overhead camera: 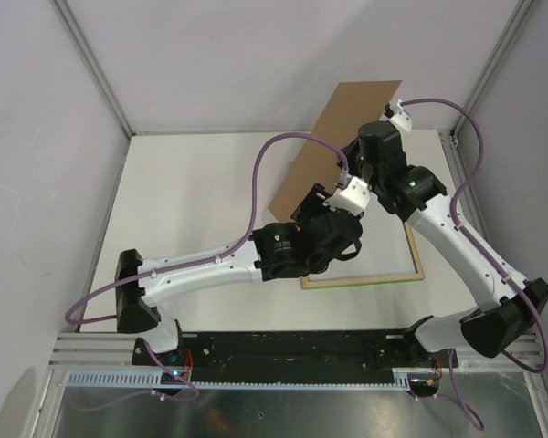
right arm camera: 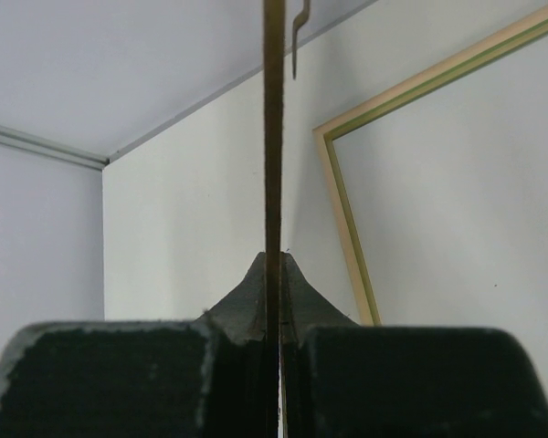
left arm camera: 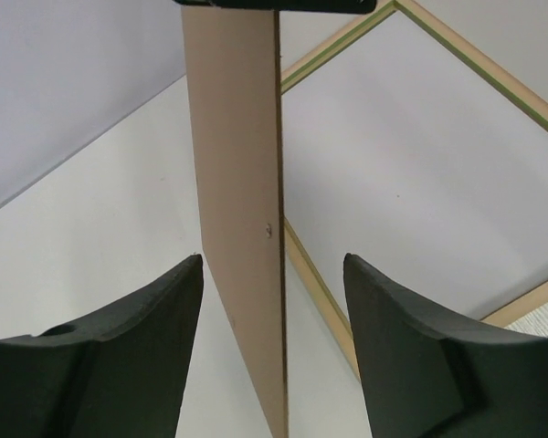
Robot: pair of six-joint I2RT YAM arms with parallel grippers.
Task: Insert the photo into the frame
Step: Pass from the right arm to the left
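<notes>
The frame (overhead camera: 365,279) lies flat on the table with its pale wood back up; it also shows in the left wrist view (left arm camera: 321,294) and the right wrist view (right arm camera: 343,205). My right gripper (overhead camera: 354,157) is shut on the plain brown backing board (overhead camera: 338,128) and holds it tilted up above the frame's far left; the right wrist view shows the board (right arm camera: 273,137) edge-on between the pads. My left gripper (left arm camera: 274,265) is open, its fingers on either side of the board's lower part (left arm camera: 237,182) without touching it. The photo is out of view.
White table with grey walls at the back and sides. A metal rail runs along the near edge (overhead camera: 283,351). A small metal tab (right arm camera: 298,36) sticks out of the board.
</notes>
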